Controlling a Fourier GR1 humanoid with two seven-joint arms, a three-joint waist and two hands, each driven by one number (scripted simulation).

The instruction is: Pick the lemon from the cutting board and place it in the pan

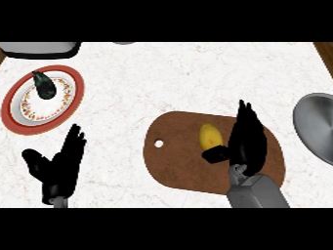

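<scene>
A kitchen: marble-look counter [183, 73] carrying a cutting board [176, 161], steel pan [327, 129] and plate [25, 112] (red-rimmed).

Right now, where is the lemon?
In the head view the lemon lies on the cutting board, right of centre, just left of the right hand, with the pan farther right.

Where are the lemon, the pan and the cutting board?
lemon [209, 135]: head view, middle of its yellow skin.
pan [327, 131]: head view, its bare grey inside.
cutting board [176, 161]: head view, bare brown surface.
</scene>
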